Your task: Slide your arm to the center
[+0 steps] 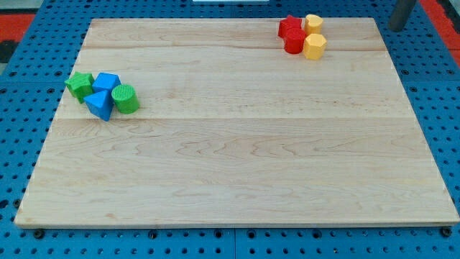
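Note:
My tip (396, 29) shows at the view's top right, just past the top right corner of the wooden board (237, 151). It is to the right of a cluster of two red blocks (290, 27) (295, 42) and two yellow blocks (313, 22) (315, 46), and apart from them. At the view's left sits a second cluster: a green star (79, 84), a blue cube (107, 81), a blue triangular block (100, 105) and a green cylinder (126, 98). The tip touches no block.
The board lies on a blue perforated base (21, 129) that surrounds it on all sides. A red strip (438, 11) shows at the view's top right corner.

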Robot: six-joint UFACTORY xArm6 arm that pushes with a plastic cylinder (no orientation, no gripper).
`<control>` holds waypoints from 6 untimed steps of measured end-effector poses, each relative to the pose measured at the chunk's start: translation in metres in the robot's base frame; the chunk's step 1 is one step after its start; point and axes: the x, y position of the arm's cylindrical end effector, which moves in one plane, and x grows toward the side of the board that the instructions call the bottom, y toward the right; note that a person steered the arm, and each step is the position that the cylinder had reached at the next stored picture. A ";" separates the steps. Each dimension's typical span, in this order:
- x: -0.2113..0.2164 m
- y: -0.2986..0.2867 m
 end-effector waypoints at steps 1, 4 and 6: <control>-0.008 -0.002; -0.018 -0.117; 0.063 -0.109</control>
